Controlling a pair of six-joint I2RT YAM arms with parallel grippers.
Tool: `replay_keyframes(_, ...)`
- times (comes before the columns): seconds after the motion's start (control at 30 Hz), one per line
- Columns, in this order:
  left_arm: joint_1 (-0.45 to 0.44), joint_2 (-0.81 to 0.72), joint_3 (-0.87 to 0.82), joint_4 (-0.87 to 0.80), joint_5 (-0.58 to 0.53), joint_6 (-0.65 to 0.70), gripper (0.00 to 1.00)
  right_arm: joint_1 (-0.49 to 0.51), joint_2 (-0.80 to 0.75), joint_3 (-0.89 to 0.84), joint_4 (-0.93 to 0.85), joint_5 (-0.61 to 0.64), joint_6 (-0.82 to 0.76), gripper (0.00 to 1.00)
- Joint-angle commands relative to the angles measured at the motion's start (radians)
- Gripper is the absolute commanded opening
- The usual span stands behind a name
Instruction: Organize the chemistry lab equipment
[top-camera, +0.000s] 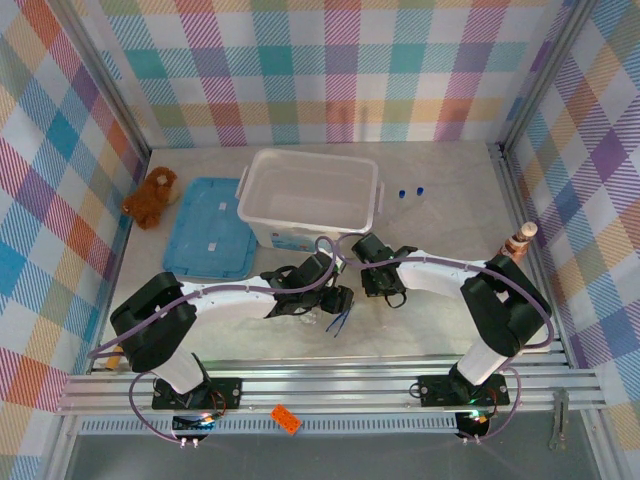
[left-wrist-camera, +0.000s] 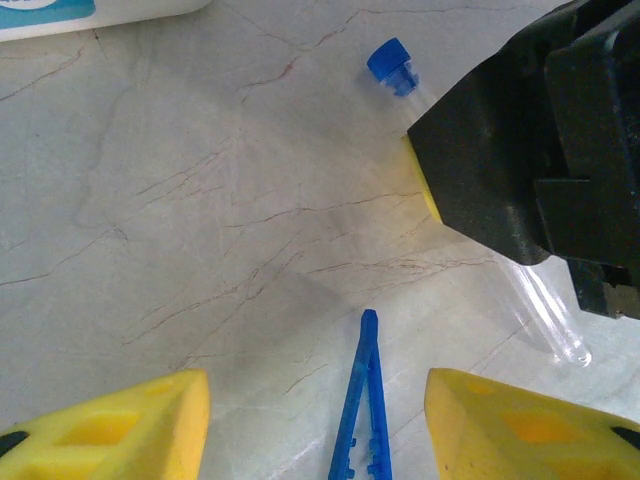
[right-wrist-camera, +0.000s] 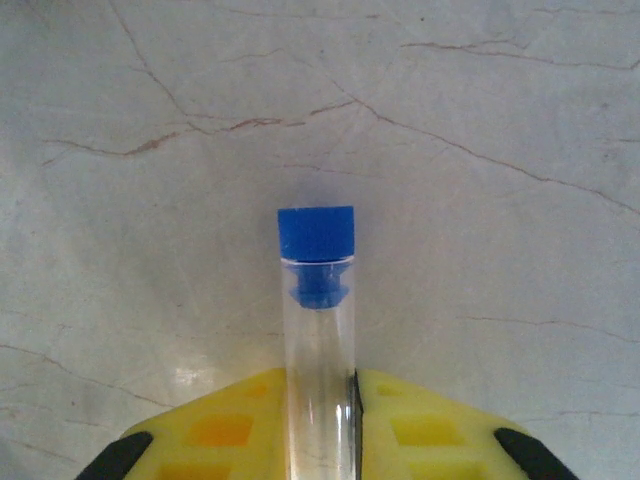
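A clear test tube (right-wrist-camera: 318, 330) with a blue cap (right-wrist-camera: 316, 233) sits between the yellow fingers of my right gripper (right-wrist-camera: 320, 390), which is shut on its body. In the left wrist view the same test tube (left-wrist-camera: 548, 310) runs under the black right gripper (left-wrist-camera: 530, 170), its cap (left-wrist-camera: 392, 66) pointing away. Slim blue tweezers (left-wrist-camera: 358, 400) lie on the marble table between the spread yellow fingers (left-wrist-camera: 120, 425) of my open left gripper (left-wrist-camera: 318, 425), touching neither. From above, the left gripper (top-camera: 338, 303) and right gripper (top-camera: 385, 290) are close together mid-table. Two more blue-capped tubes (top-camera: 410, 191) lie at the back.
A white bin (top-camera: 262, 215) stands at the back centre, with a blue lid (top-camera: 210, 228) flat to its left. A brown plush toy (top-camera: 150, 197) sits at the far left. A striped bottle-like figure (top-camera: 518, 240) stands by the right wall. An orange block (top-camera: 286, 418) lies on the front rail.
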Motion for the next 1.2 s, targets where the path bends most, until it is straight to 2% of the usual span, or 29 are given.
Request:
replay_keyframes(0.0,0.009,-0.005,0.022,-0.010,0.022,0.002,0.59,0.007,0.025,0.002,-0.023,0.017,0.015,0.17)
replay_keyframes(0.33,0.008,0.009,0.063,-0.017,0.062,0.007,0.59,0.008,-0.220,0.004,-0.139,0.107,0.011,0.18)
replay_keyframes(0.47,0.004,-0.006,0.072,0.030,0.139,-0.015,0.59,0.008,-0.345,-0.006,-0.155,0.141,0.049,0.18)
replay_keyframes(0.73,-0.023,-0.063,0.054,0.196,0.275,-0.096,0.59,0.022,-0.538,-0.058,-0.070,0.171,0.158,0.19)
replay_keyframes(0.97,-0.026,-0.045,0.048,0.316,0.366,-0.195,0.59,0.050,-0.624,-0.070,-0.016,0.184,0.202,0.19)
replay_keyframes(1.17,-0.029,0.000,0.048,0.394,0.415,-0.247,0.59,0.079,-0.614,-0.057,0.014,0.177,0.233,0.19)
